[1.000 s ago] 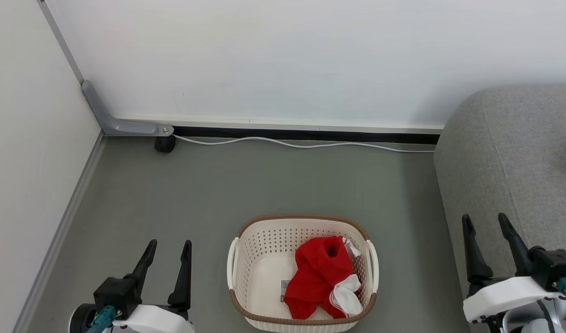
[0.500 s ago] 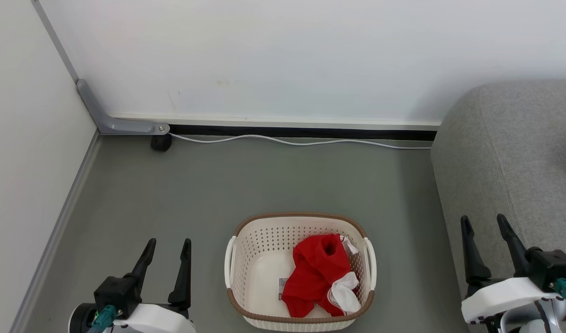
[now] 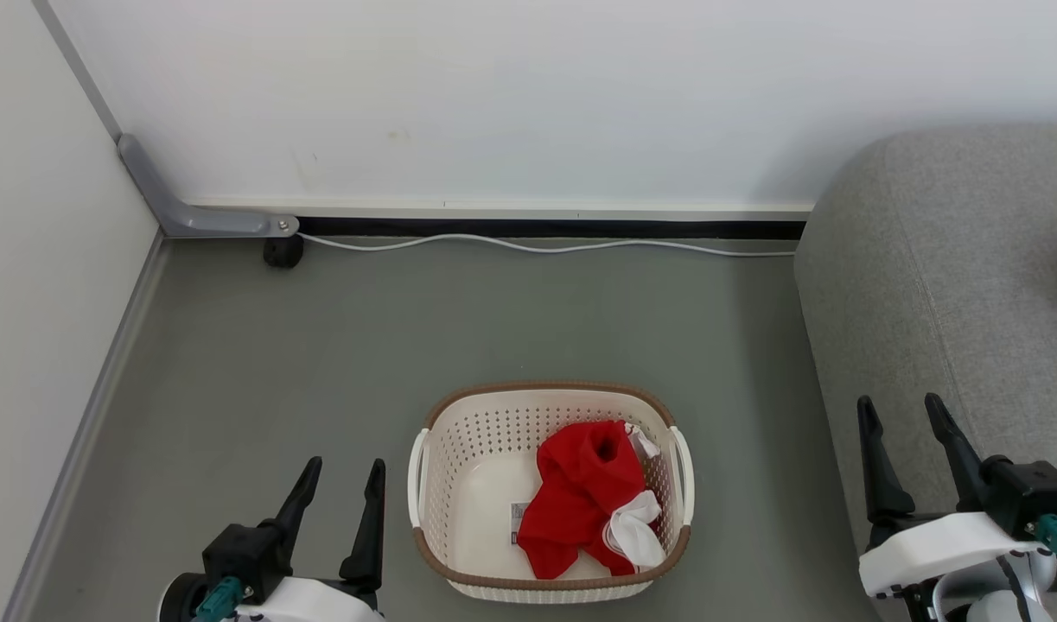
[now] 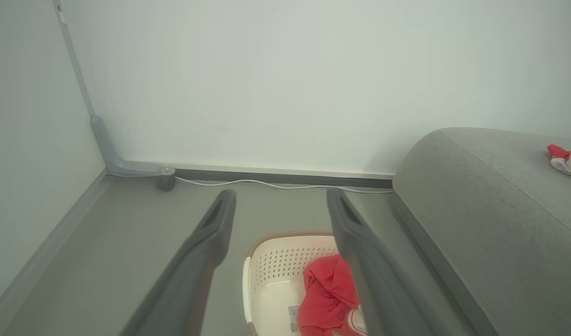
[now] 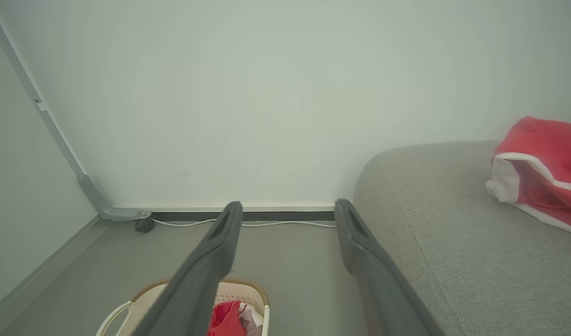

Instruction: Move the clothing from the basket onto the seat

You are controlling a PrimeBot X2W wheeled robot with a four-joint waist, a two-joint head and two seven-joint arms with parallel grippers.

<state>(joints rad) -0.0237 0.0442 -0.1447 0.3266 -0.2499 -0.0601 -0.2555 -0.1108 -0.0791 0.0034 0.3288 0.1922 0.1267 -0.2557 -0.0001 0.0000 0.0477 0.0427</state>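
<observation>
Both pincers are standing with fingers spread and empty. I am holding the left pincer [image 3: 347,466] low at my left and the right pincer [image 3: 897,402] low at my right, both pointing forward, away from me.

Between them, the basket [image 3: 476,441] is sitting on the floor [image 3: 338,345]. The clothing [image 3: 584,497] is lying crumpled in the basket's right half. Its long axis is running near to far, leaning slightly rightward at the far end.

I am judging the left pincer to be the nearer one. It is hanging near the basket's left handle [image 3: 417,479], whereas the right pincer is hanging well apart from the basket, in front of the seat [image 3: 943,259]. The coming reach is therefore calling for a rightward and downward move from the left arm.

Farther off, a second red garment [image 5: 542,168] is already lying on the seat.
</observation>
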